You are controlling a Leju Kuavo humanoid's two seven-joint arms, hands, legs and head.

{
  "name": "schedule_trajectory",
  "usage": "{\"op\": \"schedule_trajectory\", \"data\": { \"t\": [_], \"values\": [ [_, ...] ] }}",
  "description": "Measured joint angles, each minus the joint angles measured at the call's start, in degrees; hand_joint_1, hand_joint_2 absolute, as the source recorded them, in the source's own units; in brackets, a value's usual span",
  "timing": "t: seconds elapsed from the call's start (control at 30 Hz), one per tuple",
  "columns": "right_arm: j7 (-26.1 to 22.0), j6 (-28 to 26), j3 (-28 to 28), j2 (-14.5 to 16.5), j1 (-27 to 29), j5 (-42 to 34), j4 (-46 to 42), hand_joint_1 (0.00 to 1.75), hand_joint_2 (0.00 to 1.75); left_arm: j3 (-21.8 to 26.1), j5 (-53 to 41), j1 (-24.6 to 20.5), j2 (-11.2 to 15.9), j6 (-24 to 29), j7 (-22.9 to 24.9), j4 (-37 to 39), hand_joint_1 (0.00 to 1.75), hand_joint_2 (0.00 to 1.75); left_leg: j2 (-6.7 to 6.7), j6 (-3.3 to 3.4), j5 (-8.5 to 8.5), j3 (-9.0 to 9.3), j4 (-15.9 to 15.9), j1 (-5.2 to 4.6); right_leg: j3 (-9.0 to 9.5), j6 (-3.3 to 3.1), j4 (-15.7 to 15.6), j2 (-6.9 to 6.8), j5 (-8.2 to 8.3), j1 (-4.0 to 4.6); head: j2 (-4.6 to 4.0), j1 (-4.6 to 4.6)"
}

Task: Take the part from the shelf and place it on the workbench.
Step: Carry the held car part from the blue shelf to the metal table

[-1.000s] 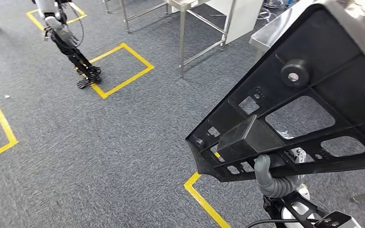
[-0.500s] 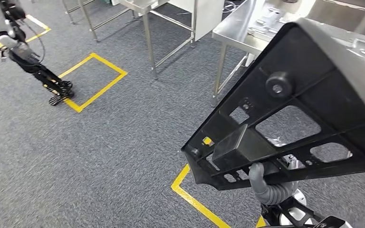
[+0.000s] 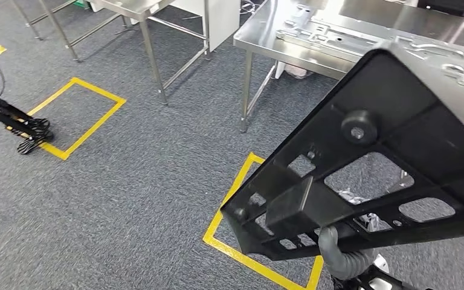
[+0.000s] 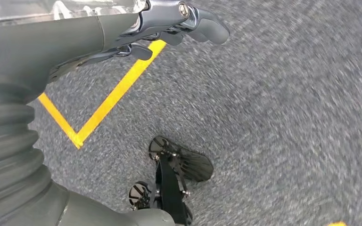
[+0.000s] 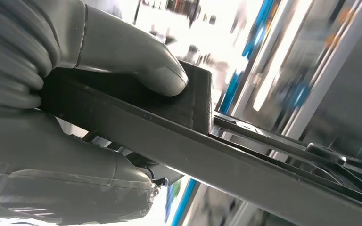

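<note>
R hand [image 5: 89,117] clamped on the part [image 3: 393,157]: thumb [image 5: 136,61] pressed on one face of the black plastic edge, palm and fingers under the other face. In the head view the grey wrist cover comes up from below to the part's near lower edge. Part = big black ribbed panel w/ cut-outs, a round knob [image 3: 359,128] and a boxy block [image 3: 293,202] on the facing side; held up off the floor, tilted, its narrow end low toward the yellow floor tape [image 3: 241,193], its wide end high and overlapping the near edge of the workbench [image 3: 338,30] in the picture. Not on the bench.

L hand [image 4: 169,23] hangs over grey carpet [image 3: 127,181], fingers loosely curled, nothing in them; a yellow tape corner [image 4: 78,136] lies on the floor below it.

Further out: the workbench is stainless steel, flat metal parts [image 3: 320,30] lying on its top near the left edge. A second steel table [image 3: 151,12] stands to its left, near it. Far left: another yellow tape square [image 3: 75,118] on the carpet, w/ a black robot foot [image 3: 30,130] at its left edge.
</note>
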Motion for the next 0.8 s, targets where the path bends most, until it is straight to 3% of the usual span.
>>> {"op": "schedule_trajectory", "data": {
  "t": [0.07, 0.13, 0.17, 0.23, 0.27, 0.33, 0.4, 0.43, 0.47, 0.5, 0.53, 0.6, 0.63, 0.7, 0.77, 0.8],
  "values": [
    [0.0, 4.47, -0.96, 0.36, -1.25, -0.74, -0.37, 1.75, 1.75, -0.04, -0.55, -0.4, 0.01, -0.25, 0.12, -0.01, 0.0, 1.75, 1.17, -0.34, -0.25, 0.21, 0.15, -0.05, 4.09, -0.14, -7.62, -1.72, 3.7, -0.04, -0.01, 0.02],
    [0.0, 6.73, -1.87, 0.85, -3.61, -1.51, -0.47, 1.75, 1.75, -0.07, -0.98, -0.73, 0.03, -0.67, 0.12, -0.02, 0.0, 1.75, 2.22, -0.92, -0.59, 0.42, 0.38, -0.35, 7.29, -0.77, -13.9, -3.46, 5.76, 0.29, -0.01, -0.08],
    [0.0, 7.41, -2.31, 1.08, -5.11, -2.09, -0.39, 1.75, 1.75, -0.08, -1.1, -0.88, 0.05, -1.01, 0.04, -0.02, 0.0, 1.75, 2.75, -1.25, -0.72, 0.5, 0.45, -0.49, 7.72, -1.14, -14.98, -3.74, 5.92, 0.49, -0.01, -0.13],
    [0.0, 8.3, -3.02, 1.4, -8.2, -3.3, -0.04, 1.75, 1.75, -0.08, -1.19, -1.24, 0.08, -1.97, -0.29, -0.07, 0.0, 1.75, 3.83, -1.89, -0.86, 0.66, 0.44, -0.57, 7.51, -1.85, -15.19, -2.46, 6.07, 0.6, 0.0, -0.18],
    [0.0, 8.46, -3.24, 1.45, -9.6, -3.72, 0.25, 1.75, 1.75, -0.08, -1.2, -1.43, 0.09, -2.45, -0.46, -0.11, 0.0, 1.75, 3.56, -2.21, -1.15, 0.67, 0.71, -0.43, 7.55, -2.19, -15.38, -1.91, 6.24, 0.52, 0.0, -0.19],
    [0.0, 8.24, -3.43, 1.57, -12.17, -4.37, 1.02, 1.75, 1.75, -0.08, -1.24, -1.58, 0.11, -3.26, -0.68, -0.19, 0.0, 1.75, 1.17, -2.7, -3.47, -0.65, 4.19, -0.11, 7.7, -2.84, -15.78, -0.89, 6.61, 0.24, 0.0, -0.36],
    [0.0, 7.35, -3.34, 1.74, -13.72, -4.68, 1.95, 1.75, 1.75, -0.08, -1.27, -1.44, 0.13, -3.72, -0.7, -0.2, 0.0, 1.75, -1.55, -3.02, -7.36, -4.12, 11.88, 0.09, 7.66, -3.15, -15.82, 0.16, 6.7, 0.25, 0.01, -0.59],
    [0.0, 6.84, -3.24, 1.82, -14.01, -4.7, 2.4, 1.75, 1.75, -0.08, -1.31, -1.33, 0.13, -3.83, -0.58, -0.2, 0.0, 1.75, -2.05, -3.14, -8.64, -5.88, 15.46, 0.11, 7.64, -3.19, -15.8, 0.79, 6.7, 0.29, 0.0, -0.61],
    [0.0, 6.4, -3.07, 1.84, -14.1, -4.7, 2.78, 1.75, 1.75, -0.08, -1.38, -1.23, 0.11, -3.93, -0.44, -0.2, 0.0, 1.75, -2.24, -3.19, -8.81, -6.9, 17.32, 0.1, 7.64, -3.19, -15.77, 1.41, 6.7, 0.33, 0.0, -0.63],
    [0.01, 6.04, -2.86, 1.86, -14.12, -4.68, 3.1, 1.75, 1.75, -0.08, -1.53, -1.17, 0.09, -4.0, -0.27, -0.2, 0.0, 1.75, -2.32, -3.17, -7.79, -6.92, 16.93, 0.11, 7.69, -3.18, -15.73, 2.07, 6.69, 0.34, -0.01, -0.63],
    [0.0, 5.77, -2.64, 1.88, -14.16, -4.66, 3.35, 1.75, 1.75, -0.08, -1.69, -1.14, 0.07, -4.03, -0.12, -0.2, 0.0, 1.75, -2.56, -3.06, -5.72, -5.82, 14.14, 0.14, 7.77, -3.12, -15.68, 2.76, 6.66, 0.34, -0.02, -0.63],
    [0.0, 5.4, -2.25, 1.91, -14.3, -4.64, 3.73, 1.75, 1.75, -0.08, -2.05, -1.08, 0.06, -4.05, 0.08, -0.2, 0.0, 1.75, -4.82, -2.59, -1.51, -2.49, 5.96, 0.3, 7.78, -2.81, -15.46, 4.04, 6.54, 0.38, -0.01, -0.61],
    [0.0, 5.29, -2.11, 1.93, -14.37, -4.63, 3.88, 1.75, 1.75, -0.08, -2.2, -1.04, 0.07, -4.07, 0.15, -0.2, 0.0, 1.75, -6.0, -2.36, -0.45, -1.26, 3.0, 0.37, 7.59, -2.53, -15.31, 4.63, 6.53, 0.38, 0.0, -0.61],
    [0.0, 5.07, -1.93, 1.95, -14.46, -4.59, 4.11, 1.75, 1.75, -0.09, -2.45, -1.09, 0.09, -4.15, 0.24, -0.2, 0.0, 1.75, -6.99, -1.9, -0.42, -0.58, 1.22, 0.29, 7.05, -1.79, -15.2, 5.77, 6.71, 0.25, 0.01, -0.59],
    [0.01, 4.7, -1.8, 1.94, -14.48, -4.54, 4.24, 1.75, 1.75, -0.14, -2.73, -1.25, 0.03, -4.49, 0.24, -0.22, 0.0, 1.75, -5.79, -1.29, -0.22, -0.42, 0.76, 0.39, 6.72, -1.05, -15.2, 6.35, 6.81, 0.18, 0.0, -0.6],
    [0.0, 4.54, -1.74, 1.94, -14.58, -4.52, 4.32, 1.75, 1.75, -0.17, -2.87, -1.27, 0.0, -4.72, 0.21, -0.23, 0.0, 1.75, -5.11, -0.87, -0.05, -0.28, 0.45, 0.49, 6.32, -0.75, -14.48, 5.49, 6.32, 0.25, -0.01, -0.43]
  ]
}}
